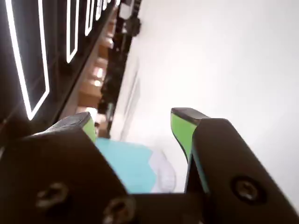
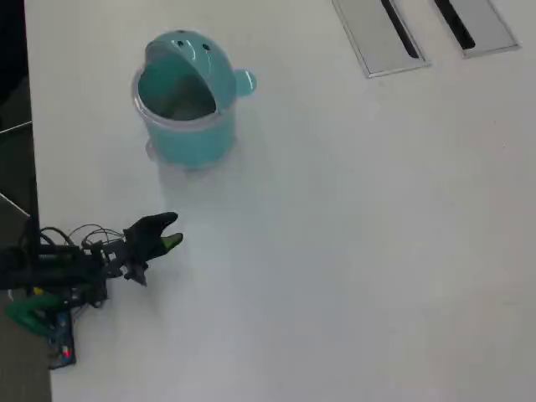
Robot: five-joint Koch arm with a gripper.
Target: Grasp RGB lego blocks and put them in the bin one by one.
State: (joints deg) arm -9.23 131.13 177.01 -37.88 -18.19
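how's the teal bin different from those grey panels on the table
The bin is round, teal and stands upright, with a domed lid and an ear-like knob; the grey panels are flat, rectangular and flush with the tabletop. The bin sits near the gripper; the panels lie at the far top edge of the overhead view. Both rest on the white table.

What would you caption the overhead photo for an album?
Small robot arm's open jaws, empty, near a teal bin on a white table.

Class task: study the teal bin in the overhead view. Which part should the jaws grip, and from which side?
Probably the bin by its rim, from above: the body looks too wide, and the tilted lid leaves the near rim exposed toward the open gripper.
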